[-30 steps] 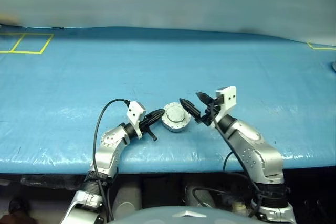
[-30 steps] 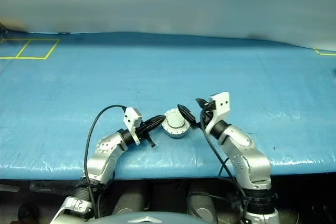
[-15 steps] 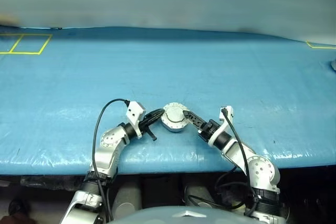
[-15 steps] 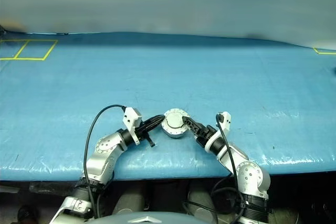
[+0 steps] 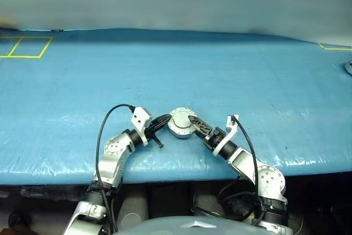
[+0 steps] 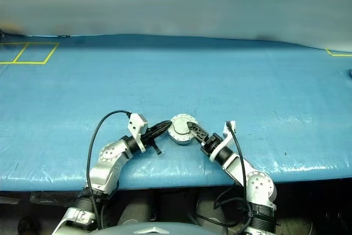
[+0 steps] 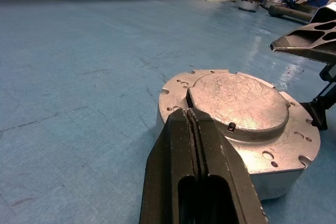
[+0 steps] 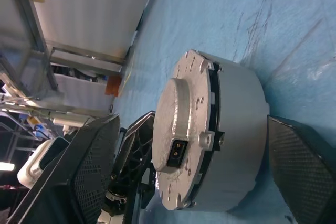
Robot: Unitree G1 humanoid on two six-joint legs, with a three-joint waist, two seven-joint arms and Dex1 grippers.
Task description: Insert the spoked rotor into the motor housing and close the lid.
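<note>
- Within the last second you brought the right gripper [image 5: 193,120] down from its raised pose on the right and rolled it, so it ended low beside the motor housing [image 5: 181,123].
- Its two fingers stood apart, one over the lid [image 8: 178,129] and one under the housing's body, straddling it without clamping, as far as the right wrist view showed.
- You kept the left gripper [image 5: 163,120] where it was: fingers pressed together, tips against the housing's left edge, bracing it.
- The housing sat on the blue table [image 5: 220,70] near the front edge, between the two grippers.
- The lid lay flat on top, plain silvery face up, with a thin seam left at its rim.
- The spoked rotor could not be seen; you had presumably seated it inside already.
- That suggested you were about to squeeze the lid fully shut.
</note>
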